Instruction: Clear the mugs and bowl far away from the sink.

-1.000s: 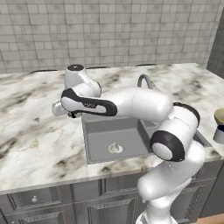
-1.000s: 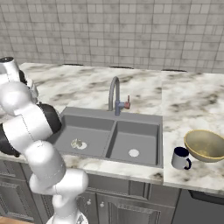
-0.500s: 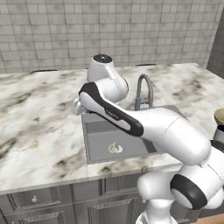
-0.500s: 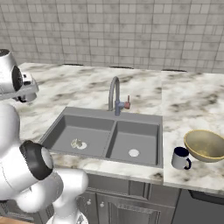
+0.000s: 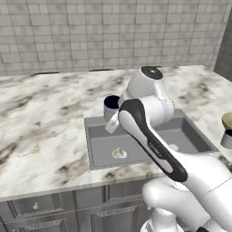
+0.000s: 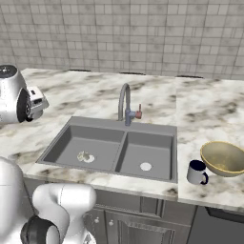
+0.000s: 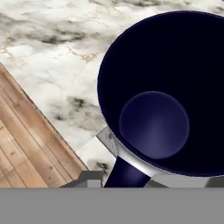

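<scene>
A mug (image 5: 110, 105) is gripped by the closed gripper (image 7: 131, 168) and is held in the air over the worktop (image 5: 41, 118), just left of the sink (image 6: 116, 150). From the left base view its dark mouth is seen beside the white hand, above the sink's left rim. In the hand view the navy inside of this mug is seen from close, with the marbled worktop and its front edge below and a wooden floor (image 7: 26, 148) beyond that edge.

A second mug (image 6: 196, 172) is stood on the worktop to the right of the sink, near the front edge, just beside the sink's right rim. The bowl (image 6: 224, 158) is set just beside that mug, toward the right end of the worktop; whether they touch cannot be told.

The task is judged to be at an early stage. One mug has been lifted but not yet set down, and it is carried close to the sink. The other mug and the bowl remain to be cleared from beside the sink.
</scene>
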### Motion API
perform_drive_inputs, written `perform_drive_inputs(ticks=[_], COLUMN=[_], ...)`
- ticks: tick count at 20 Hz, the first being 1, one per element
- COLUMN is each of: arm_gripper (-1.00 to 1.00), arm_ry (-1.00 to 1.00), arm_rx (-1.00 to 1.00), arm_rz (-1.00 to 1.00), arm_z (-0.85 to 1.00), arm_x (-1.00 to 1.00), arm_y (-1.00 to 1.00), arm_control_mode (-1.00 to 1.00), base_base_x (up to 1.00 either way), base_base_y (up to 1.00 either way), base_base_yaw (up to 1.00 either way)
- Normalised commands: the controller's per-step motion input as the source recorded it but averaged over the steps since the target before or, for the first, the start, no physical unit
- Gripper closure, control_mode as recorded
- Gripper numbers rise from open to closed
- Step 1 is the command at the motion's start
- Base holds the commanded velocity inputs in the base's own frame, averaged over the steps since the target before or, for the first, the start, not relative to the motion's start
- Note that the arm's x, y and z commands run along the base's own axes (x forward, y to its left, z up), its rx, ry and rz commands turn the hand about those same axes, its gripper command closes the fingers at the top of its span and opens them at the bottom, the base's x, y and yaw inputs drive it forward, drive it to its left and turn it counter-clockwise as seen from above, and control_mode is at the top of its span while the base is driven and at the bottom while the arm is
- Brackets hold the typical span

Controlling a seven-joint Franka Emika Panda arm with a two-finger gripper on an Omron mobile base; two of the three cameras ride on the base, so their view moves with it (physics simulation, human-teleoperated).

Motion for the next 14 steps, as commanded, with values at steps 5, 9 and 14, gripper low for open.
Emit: perform_drive_inputs(ticks=[5,9,14], arm_gripper=[1.00,1.00,1.00], arm_ry=[0.06,0.17,0.11], arm_rx=[0.01,0.03,0.04], arm_rz=[-0.04,-0.13,-0.08], arm_z=[0.41,0.57,0.28], arm_x=[-0.57,-0.43,-0.29], arm_y=[-0.26,-0.02,-0.21], arm_control_mode=[-1.00,-1.00,-1.00], base_base_x=[0.00,0.00,0.00], base_base_y=[0.00,0.00,0.00], base_base_yaw=[0.00,0.00,0.00])
